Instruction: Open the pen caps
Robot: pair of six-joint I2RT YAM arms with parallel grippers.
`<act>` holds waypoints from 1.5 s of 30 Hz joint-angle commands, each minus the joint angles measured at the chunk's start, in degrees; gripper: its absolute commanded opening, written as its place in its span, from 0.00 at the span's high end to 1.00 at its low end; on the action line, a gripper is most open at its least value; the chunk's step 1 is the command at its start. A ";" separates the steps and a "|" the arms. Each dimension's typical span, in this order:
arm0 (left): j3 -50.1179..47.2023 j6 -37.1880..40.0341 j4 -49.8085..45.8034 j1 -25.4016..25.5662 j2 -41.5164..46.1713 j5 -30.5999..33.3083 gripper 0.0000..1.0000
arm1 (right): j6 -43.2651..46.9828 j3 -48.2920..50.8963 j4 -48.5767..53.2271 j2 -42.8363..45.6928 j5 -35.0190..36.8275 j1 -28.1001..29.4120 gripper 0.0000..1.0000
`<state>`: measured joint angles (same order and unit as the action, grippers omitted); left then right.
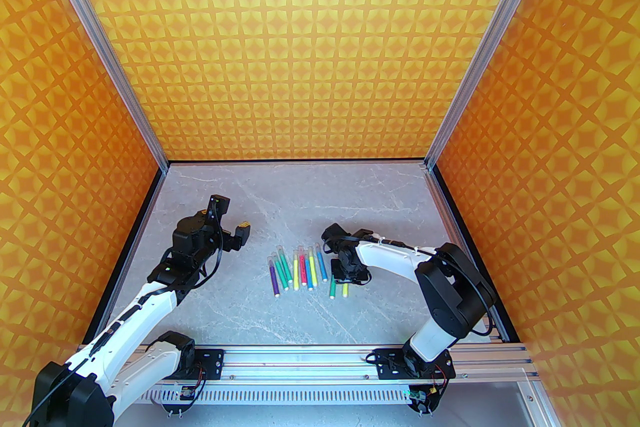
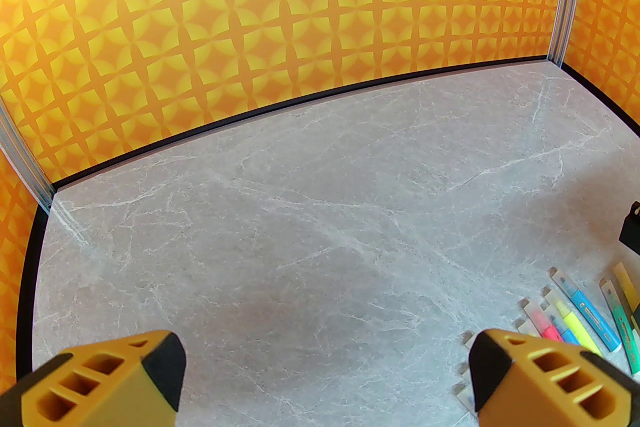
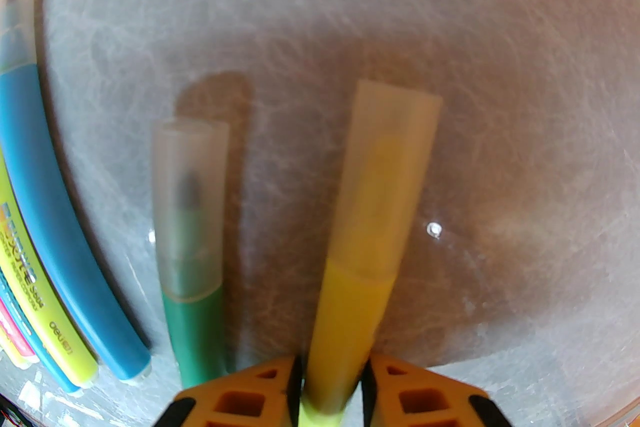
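Several coloured markers (image 1: pixel 297 270) lie side by side mid-table, each with a translucent pen cap on its far end. My right gripper (image 1: pixel 350 272) is down at the row's right end. In the right wrist view, the right gripper (image 3: pixel 332 385) is shut on the barrel of a yellow marker (image 3: pixel 350 315), whose whitish cap (image 3: pixel 385 174) is still on and points away. A capped green marker (image 3: pixel 192 330) lies just left of it. My left gripper (image 1: pixel 239 235) hovers open to the left of the row, and in its own view the left gripper (image 2: pixel 325 365) holds nothing.
A grey marble-look tabletop (image 1: pixel 300 194) is enclosed by orange patterned walls on three sides. In the left wrist view, the ends of the markers (image 2: pixel 590 320) show at the lower right. A blue marker (image 3: pixel 45 194) curves along the left of the right wrist view.
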<state>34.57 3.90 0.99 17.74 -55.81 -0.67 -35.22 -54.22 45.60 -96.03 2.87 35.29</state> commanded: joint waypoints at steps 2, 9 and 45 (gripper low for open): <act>-0.55 -0.36 1.91 0.70 -0.29 -1.09 0.01 | 0.37 -0.79 0.36 -2.53 2.56 -0.02 0.77; 0.73 -2.55 2.01 0.74 -3.05 -1.09 0.01 | 1.09 -0.76 0.27 -2.76 3.11 -0.04 0.82; 10.86 -22.44 0.46 2.65 -12.61 -35.60 0.03 | 21.78 4.01 -37.90 17.51 -25.41 0.30 1.00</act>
<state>43.68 -14.74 -1.58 19.42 -67.48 -27.88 -14.85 -51.03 13.74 -79.50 -18.55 35.24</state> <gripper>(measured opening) 0.975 0.138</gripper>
